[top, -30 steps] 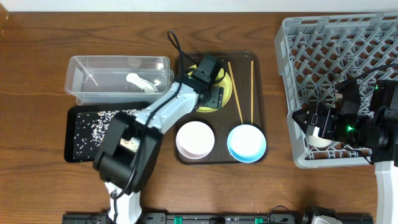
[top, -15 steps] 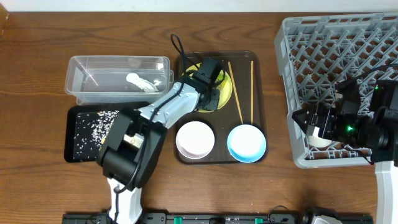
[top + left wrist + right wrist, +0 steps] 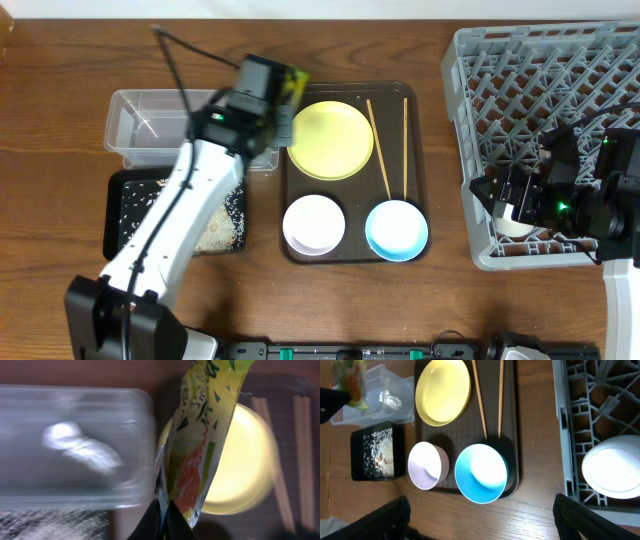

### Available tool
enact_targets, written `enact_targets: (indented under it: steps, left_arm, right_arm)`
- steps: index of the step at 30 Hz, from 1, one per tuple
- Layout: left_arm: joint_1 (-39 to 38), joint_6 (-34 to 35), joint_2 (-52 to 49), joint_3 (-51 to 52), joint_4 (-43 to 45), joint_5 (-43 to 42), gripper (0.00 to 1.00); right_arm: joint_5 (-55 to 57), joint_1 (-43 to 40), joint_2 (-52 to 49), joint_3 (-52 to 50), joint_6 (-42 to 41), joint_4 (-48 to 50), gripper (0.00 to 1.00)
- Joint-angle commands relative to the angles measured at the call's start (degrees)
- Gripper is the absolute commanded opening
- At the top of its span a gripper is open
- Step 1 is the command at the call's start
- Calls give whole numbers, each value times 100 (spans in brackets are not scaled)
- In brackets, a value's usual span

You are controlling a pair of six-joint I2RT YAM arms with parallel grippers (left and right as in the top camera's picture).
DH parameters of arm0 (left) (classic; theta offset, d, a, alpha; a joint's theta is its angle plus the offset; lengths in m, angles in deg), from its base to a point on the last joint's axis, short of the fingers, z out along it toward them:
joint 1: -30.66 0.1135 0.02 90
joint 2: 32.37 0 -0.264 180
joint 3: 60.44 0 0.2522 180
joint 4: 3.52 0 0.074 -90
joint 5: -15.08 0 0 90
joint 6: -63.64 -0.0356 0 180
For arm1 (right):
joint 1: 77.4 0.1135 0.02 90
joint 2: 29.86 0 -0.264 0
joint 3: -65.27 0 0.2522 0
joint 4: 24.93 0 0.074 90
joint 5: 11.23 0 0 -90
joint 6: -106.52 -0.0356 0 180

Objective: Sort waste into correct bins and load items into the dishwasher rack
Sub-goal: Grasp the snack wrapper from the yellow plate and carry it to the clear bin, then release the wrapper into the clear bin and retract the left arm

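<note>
My left gripper is shut on the yellow-green snack wrapper, which hangs in the air between the clear tub's right end and the pale-yellow plate. A white crumpled scrap lies inside the tub. Rice grains are scattered in the black tray. The white bowl, blue bowl and two chopsticks sit on the brown serving tray. My right gripper stands open above the table by the grey rack's front-left corner, where a white cup rests.
The left arm stretches diagonally over the black tray and the tub's right half. The rack fills the right side of the table. Bare wood lies in front of the serving tray and between it and the rack.
My left gripper shut on the wrapper, lifted it off the plate and swung left toward the clear tub. The plate is now uncovered. The right arm has not moved.
</note>
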Motion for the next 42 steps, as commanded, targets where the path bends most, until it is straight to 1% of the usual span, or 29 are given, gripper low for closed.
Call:
enact_targets:
  steps: [1,4,5,7,8,9,11,15,19,25,28,29,33,36,42]
  left_arm:
    - [507,-13,-289,133,-151,396,6]
    - [824,-15,-433,177,-184,352,6]
    - [892,-22,-444,175,-181,352,11]
    - [942,-111,-420,127,-203,326,51]
    - [942,-197,-396,68,-245,280,65]
    - [938,-319,-356,-24,-308,166,70]
    - [874,-404,-236,-240,-525,-48,72]
    - [684,-402,92,-562,-852,-481,73]
    - [413,-402,474,-581,-968,-590,73]
    - [-120,-402,844,-581,-1239,-979,73]
    - [-356,-402,953,-581,-1379,-979,73]
    - [-413,-402,988,-581,-1419,-979,73]
    - [-553,-402,1233,-584,-1515,-979,73]
    - [-573,-402,1534,-584,-1519,-979,83]
    - [-570,-398,2063,-584,-1537,-1021,85]
  right_arm:
    - [-7,59,26,68,57,4,89]
    - [-7,59,26,68,55,2,89]
    - [-7,59,26,68,55,2,89]
    - [-7,59,26,68,55,4,89]
    - [-7,59,26,68,55,4,89]
    - [-7,59,26,68,55,4,89]
    - [-7,59,26,68,55,17,89]
    - [-4,59,26,68,55,22,89]
    - [-4,59,26,68,57,20,89]
    - [219,59,26,68,55,24,90]
    - [297,59,26,68,55,20,92]
    - [297,59,26,68,55,22,99]
    - [295,59,26,68,55,28,99]
    - [295,59,26,68,55,37,99]
    - [297,57,26,68,55,28,99]
